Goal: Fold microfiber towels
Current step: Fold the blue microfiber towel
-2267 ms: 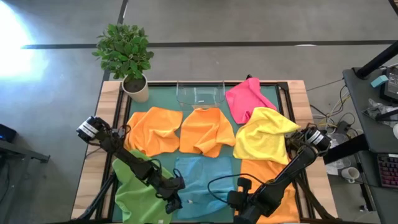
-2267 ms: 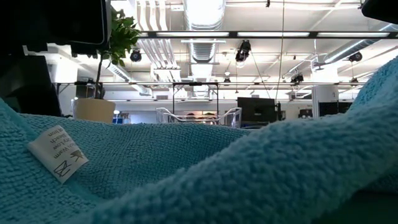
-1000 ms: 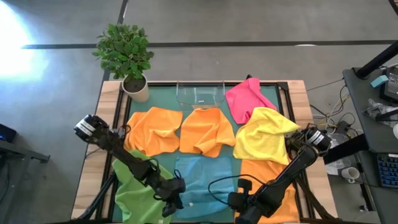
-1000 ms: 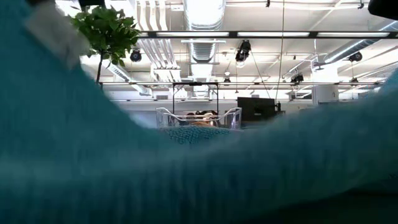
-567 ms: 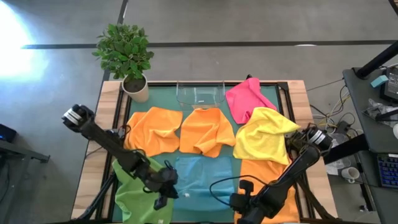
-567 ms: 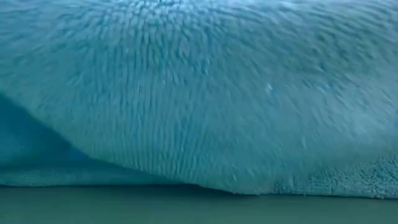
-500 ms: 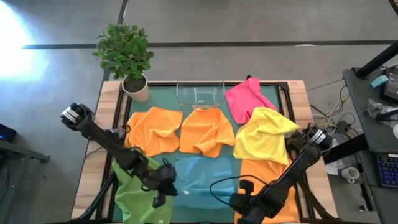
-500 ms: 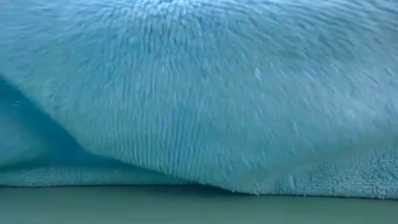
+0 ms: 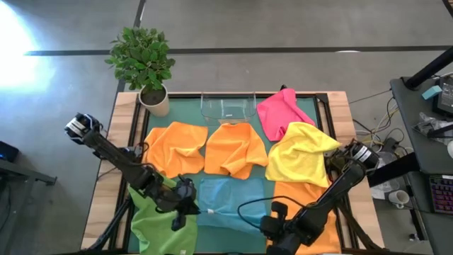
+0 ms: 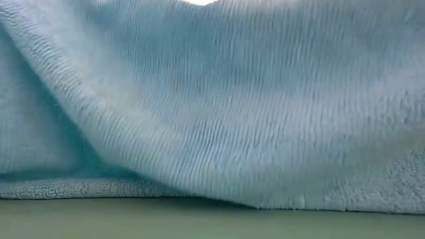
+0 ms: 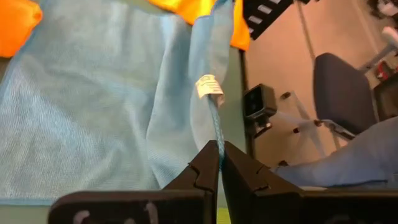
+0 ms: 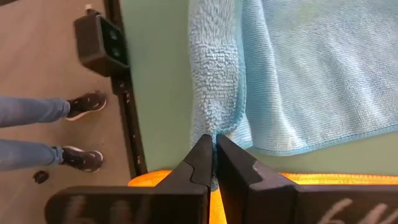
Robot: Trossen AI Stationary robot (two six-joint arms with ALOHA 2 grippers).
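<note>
The light blue towel (image 9: 230, 202) lies near the table's front edge, between the green towel (image 9: 157, 228) and an orange towel (image 9: 311, 212). It fills the low view (image 10: 212, 99). My left gripper (image 9: 185, 207) is shut on its near left part and my right gripper (image 9: 272, 227) on its near right part. Two more orange towels (image 9: 177, 147) (image 9: 233, 150), the yellow towel (image 9: 304, 154) and the pink towel (image 9: 279, 112) lie crumpled farther back. My left gripper pinches the blue towel's edge (image 11: 217, 144) between its two fingers, a little way from the white label (image 11: 208, 86). That edge rises clear of the table while the rest lies flat. My right gripper pinches the towel's hemmed corner (image 12: 214, 132) between its two fingers. From there the towel runs on along the green mat.
A clear tray (image 9: 228, 106) stands at the far edge, a potted plant (image 9: 145, 64) at the far left corner. The low camera (image 11: 260, 102) sits at the table's near edge. A person's legs (image 12: 43, 130) show beyond that edge.
My left gripper has gone toward the table's left and a little toward the far edge, and has closed. The blue towel's near part has come up with it and risen in front of the low camera, hiding the room. The towel reaches less far toward the near edge.
</note>
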